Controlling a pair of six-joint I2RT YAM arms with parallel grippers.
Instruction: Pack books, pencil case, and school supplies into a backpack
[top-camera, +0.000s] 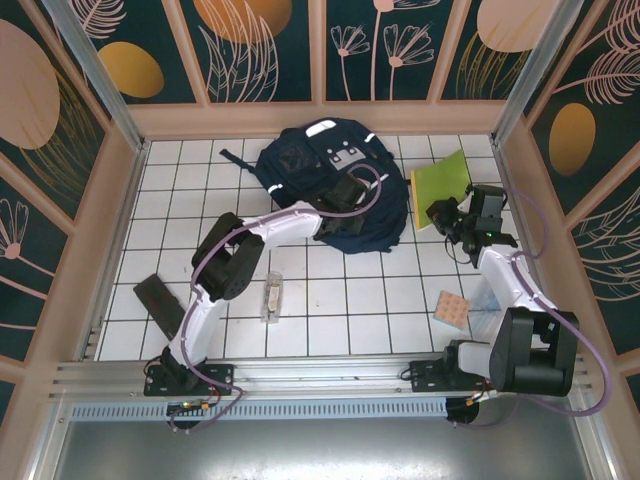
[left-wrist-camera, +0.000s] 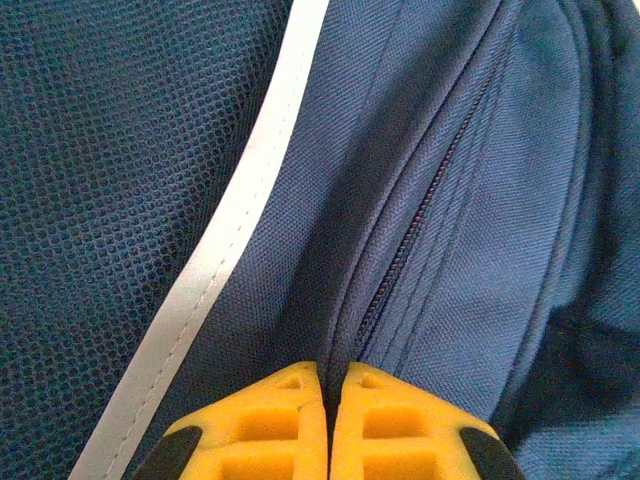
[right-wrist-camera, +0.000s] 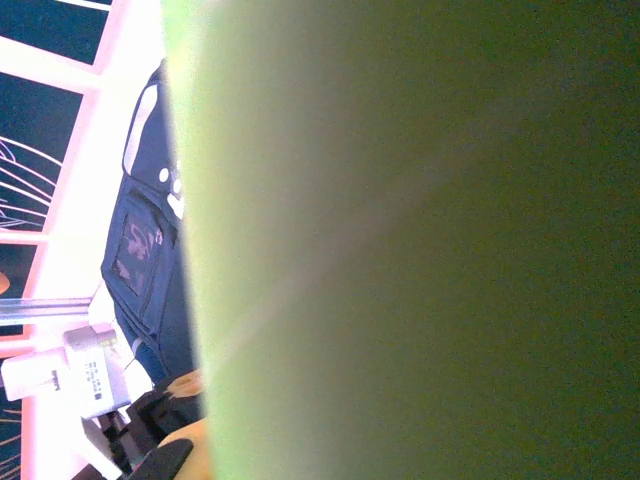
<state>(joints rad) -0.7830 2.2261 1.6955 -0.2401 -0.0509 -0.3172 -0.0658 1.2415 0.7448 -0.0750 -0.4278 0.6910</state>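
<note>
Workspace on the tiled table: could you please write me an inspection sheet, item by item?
Surface: white tiled table, no spills seen.
Job's things: backpack at far centre; lime-green book tilted up; pink pad and clear box lying loose.
Clutter: dark flat object at the left.
Grippers: left gripper shut at the backpack's zip; right gripper shut on the lime-green book.
Cables: lilac cable loops over the backpack.
Surroundings: floral wall panels; metal rail at near edge.

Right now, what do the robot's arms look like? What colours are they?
The left arm and right arm are white tubes with chunky black joints and black bases. A thin purplish cable loops along each one. The left tool has bright yellow fingers with little moulded pockets and black trim behind them.
</note>
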